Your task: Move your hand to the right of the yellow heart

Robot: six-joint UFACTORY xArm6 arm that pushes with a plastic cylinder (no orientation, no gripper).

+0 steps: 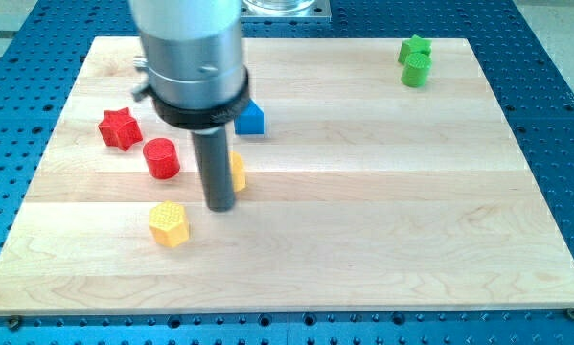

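My tip [219, 205] rests on the wooden board [363, 220], left of centre. A yellow block [238, 172] sits right behind the rod and is mostly hidden by it; only its right edge shows, so I cannot make out its shape. A yellow hexagon block [170, 223] lies just left and below my tip. A red cylinder [161, 158] stands to the left of the rod. A red star [120, 127] lies further left.
A blue block [251, 118] sits just right of the arm's body, partly hidden. Two green blocks [415, 61] stand together at the view's top right corner of the board. The board lies on a blue perforated table [555, 96].
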